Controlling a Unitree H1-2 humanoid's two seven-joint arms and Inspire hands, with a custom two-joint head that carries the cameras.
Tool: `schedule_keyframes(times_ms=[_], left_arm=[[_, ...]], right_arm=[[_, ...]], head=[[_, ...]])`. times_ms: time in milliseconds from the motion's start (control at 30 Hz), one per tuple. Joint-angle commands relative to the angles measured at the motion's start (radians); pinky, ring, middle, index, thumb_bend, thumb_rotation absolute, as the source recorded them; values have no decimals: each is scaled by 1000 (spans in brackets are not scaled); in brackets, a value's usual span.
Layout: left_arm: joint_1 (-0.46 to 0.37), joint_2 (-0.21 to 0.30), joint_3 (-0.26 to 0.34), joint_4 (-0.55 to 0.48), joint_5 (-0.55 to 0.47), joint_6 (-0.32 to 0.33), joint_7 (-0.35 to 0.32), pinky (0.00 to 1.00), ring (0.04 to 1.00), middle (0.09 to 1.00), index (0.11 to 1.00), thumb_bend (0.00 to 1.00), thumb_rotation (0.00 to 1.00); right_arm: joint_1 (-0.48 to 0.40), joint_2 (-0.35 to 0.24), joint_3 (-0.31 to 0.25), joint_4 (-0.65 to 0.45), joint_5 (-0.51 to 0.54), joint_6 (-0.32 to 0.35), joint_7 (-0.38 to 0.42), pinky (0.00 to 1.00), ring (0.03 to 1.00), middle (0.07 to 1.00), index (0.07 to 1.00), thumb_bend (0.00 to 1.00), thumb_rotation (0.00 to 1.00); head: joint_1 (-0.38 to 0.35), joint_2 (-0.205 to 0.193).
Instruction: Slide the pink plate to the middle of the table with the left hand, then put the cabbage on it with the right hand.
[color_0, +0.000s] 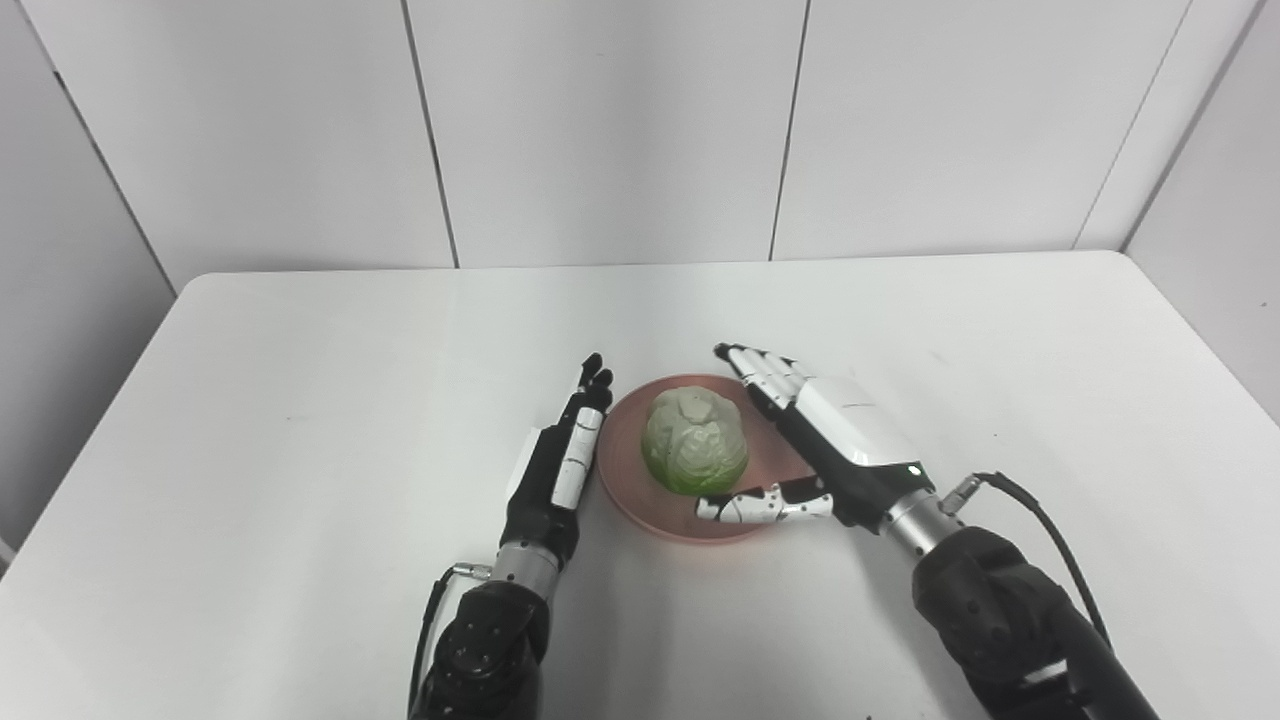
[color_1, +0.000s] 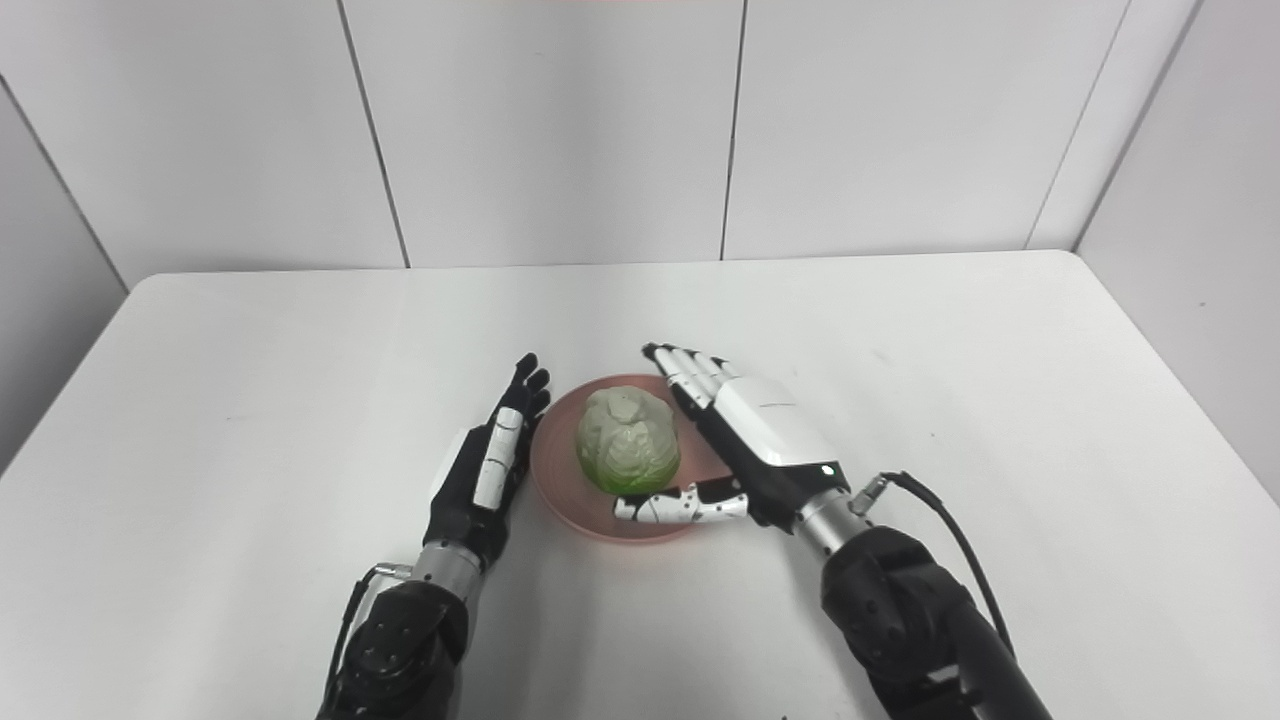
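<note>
Both forearms enter from the near edge; the cabbage sits on the pink plate mid-table; right hand is spread wide just beside it, left hand flat, empty; best withdraw rightward without nudging either.

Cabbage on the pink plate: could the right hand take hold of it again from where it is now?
Probably yes. The right hand is open beside the cabbage, fingers along its far right side and thumb near its front. Nothing lies between them, and the left hand stays outside the pink plate.
</note>
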Motion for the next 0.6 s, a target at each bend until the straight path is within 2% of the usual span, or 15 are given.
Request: schedule_keyframes(times_ms=[0, 133, 200, 267, 500, 567], left_arm=[[-15, 14, 4, -26, -8, 12, -13, 1000, 1000, 1000, 1000, 799, 1000], [-14, 25, 6, -32, 4, 13, -7, 1000, 1000, 1000, 1000, 788, 1000], [-13, 27, 9, -30, -3, 4, -7, 1000, 1000, 1000, 1000, 780, 1000], [-14, 29, 10, -27, -6, 0, -9, 1000, 1000, 1000, 1000, 775, 1000], [-12, 18, 15, -19, -7, -29, -2, 1000, 1000, 1000, 1000, 745, 1000], [-13, 15, 13, -18, -2, -29, 1, 1000, 1000, 1000, 1000, 744, 1000]], right_arm=[[-15, 27, -35, -34, 33, 23, -30, 817, 994, 1000, 1000, 721, 829], [1, 76, -89, -23, 103, 60, -39, 826, 972, 1000, 1000, 710, 911], [2, 91, -108, -17, 138, 79, -34, 858, 980, 1000, 1000, 708, 973], [3, 103, -124, -16, 170, 96, -29, 893, 989, 1000, 1000, 684, 994], [5, 131, -170, 20, 308, 39, -55, 996, 1000, 1000, 1000, 638, 1000], [4, 161, -210, 40, 417, 44, -45, 999, 1000, 1000, 1000, 645, 1000]], head=[[2, -1], [16, 1], [20, 2], [33, 2], [91, 2], [99, -2]])
